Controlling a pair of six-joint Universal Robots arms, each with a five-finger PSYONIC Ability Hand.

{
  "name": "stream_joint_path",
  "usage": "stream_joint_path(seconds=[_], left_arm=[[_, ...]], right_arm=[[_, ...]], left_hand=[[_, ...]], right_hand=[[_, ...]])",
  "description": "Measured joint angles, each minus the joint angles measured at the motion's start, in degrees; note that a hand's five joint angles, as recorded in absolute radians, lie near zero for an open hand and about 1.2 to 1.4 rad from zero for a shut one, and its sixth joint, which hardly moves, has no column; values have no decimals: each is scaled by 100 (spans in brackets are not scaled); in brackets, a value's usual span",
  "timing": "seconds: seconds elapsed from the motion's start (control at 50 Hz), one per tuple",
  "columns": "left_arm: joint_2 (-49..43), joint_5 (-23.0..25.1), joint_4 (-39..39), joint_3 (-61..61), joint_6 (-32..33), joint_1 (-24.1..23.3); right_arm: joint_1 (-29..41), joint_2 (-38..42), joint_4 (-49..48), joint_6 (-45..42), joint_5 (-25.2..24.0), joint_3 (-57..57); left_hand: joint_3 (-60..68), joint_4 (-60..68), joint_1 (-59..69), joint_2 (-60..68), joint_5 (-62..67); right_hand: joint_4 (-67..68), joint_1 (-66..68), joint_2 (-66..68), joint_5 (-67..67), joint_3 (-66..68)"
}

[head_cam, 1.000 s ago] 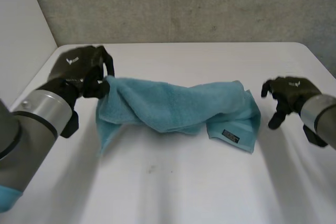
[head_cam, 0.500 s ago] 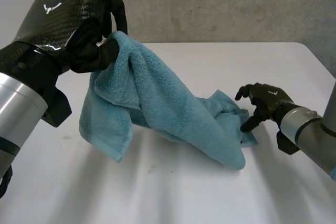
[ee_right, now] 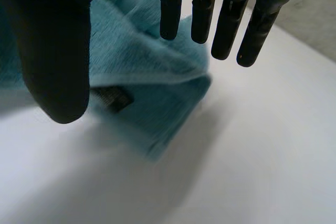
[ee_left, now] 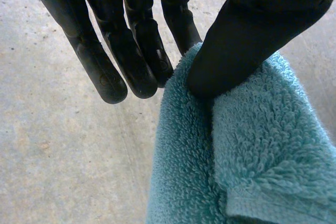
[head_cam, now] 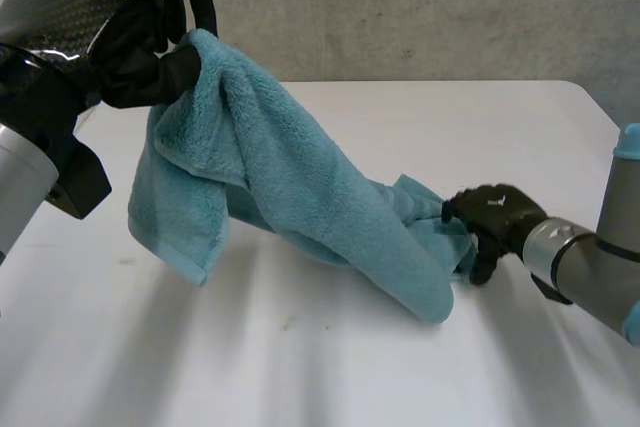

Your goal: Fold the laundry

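A light-blue towel [head_cam: 290,177] hangs from my left hand [head_cam: 90,17], which holds one end of it high over the table's left side. In the left wrist view the thumb [ee_left: 247,30] pinches the towel [ee_left: 236,150] against the forefinger. The towel slopes down to the table, where its other end lies bunched. My right hand [head_cam: 497,215] sits at that lower end, touching the cloth. In the right wrist view its fingers [ee_right: 202,9] are straight and its thumb stands apart over the towel [ee_right: 136,61], whose black label [ee_right: 113,97] shows beneath.
The white table [head_cam: 300,367] stretches in front of and behind the towel. A grey wall [head_cam: 400,7] rises behind the table's far edge. My right forearm [head_cam: 590,267] comes in low from the right.
My left hand has lifted its end of the towel up off the table, towards the camera. My right hand has moved left, up to the towel's lower end.
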Motion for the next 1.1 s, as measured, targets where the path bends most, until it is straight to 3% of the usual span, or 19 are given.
stream_joint_path(seconds=[0.12, 0.26, 0.36, 0.42, 0.44, 0.48, 0.5, 0.52, 0.64, 0.72, 0.8, 0.86, 1.04, 1.1], left_arm=[[-8, 11, 15, 35, -3, 16], [-55, 9, 36, 35, -14, 19], [-78, -6, 47, 36, -16, 23], [-84, -10, 50, 38, -19, 26], [-84, -13, 51, 39, -21, 28], [-83, -14, 51, 39, -23, 30], [-82, -18, 52, 40, -26, 37], [-80, -19, 52, 40, -28, 43], [-36, -27, 45, 33, -37, 113], [32, -33, 42, 38, -41, 143], [84, -34, 43, 48, -44, 148], [169, -36, 49, 66, -48, 146], [271, -25, 71, 34, -49, 191], [240, -7, 74, -66, -46, 438]], right_arm=[[-47, -192, -7, 302, -309, 406], [121, -410, -398, 1771, -957, 841], [397, -391, -547, 2293, -1085, 904], [491, -369, -623, 2396, -1083, 924], [518, -357, -673, 2426, -1072, 936], [530, -349, -714, 2441, -1062, 946], [532, -344, -769, 2451, -1046, 962], [523, -358, -801, 2451, -1033, 971], [112, -936, -773, 2415, -956, 934], [-714, -1913, -496, 2411, -1032, 733], [-979, -2241, -380, 2422, -1093, 595], [-1470, -2931, -36, 2535, -1302, 24], [-1390, -2776, 260, 2827, -1439, -918], [-889, -2335, 275, 2849, -1388, -1120]], left_hand=[[0, 0, 0, 0, 0], [0, 0, 0, 0, 0], [0, 0, 0, 0, 0], [0, 0, 0, 0, 0], [0, 0, 0, 0, 0], [0, 0, 0, 0, 0], [0, 2, 0, 0, 0], [0, 2, 0, 0, 0], [0, 0, 0, 0, 0], [0, 0, 0, 0, 0], [0, 1, 0, 0, 0], [0, 2, 0, 0, 0], [0, 1, 0, 1, 0], [0, 1, 0, 1, 0]], right_hand=[[-76, 0, 0, -90, 0], [-185, -173, -180, -214, -177], [-90, -78, -116, -104, -109], [965, 819, 951, 891, 910], [2367, 2184, 2309, 2214, 2311], [2714, 2498, 2668, 2543, 2659], [4188, 3445, 4160, 4037, 4147], [4444, 3503, 4345, 4268, 4356], [4591, 3503, 4403, 4358, 4481], [4597, 3503, 4403, 4382, 4481], [4606, 3503, 4403, 4390, 4482], [4607, 3503, 4403, 4416, 4482], [4607, 3504, 4403, 4424, 4495], [4608, 3504, 4403, 4445, 4498]])
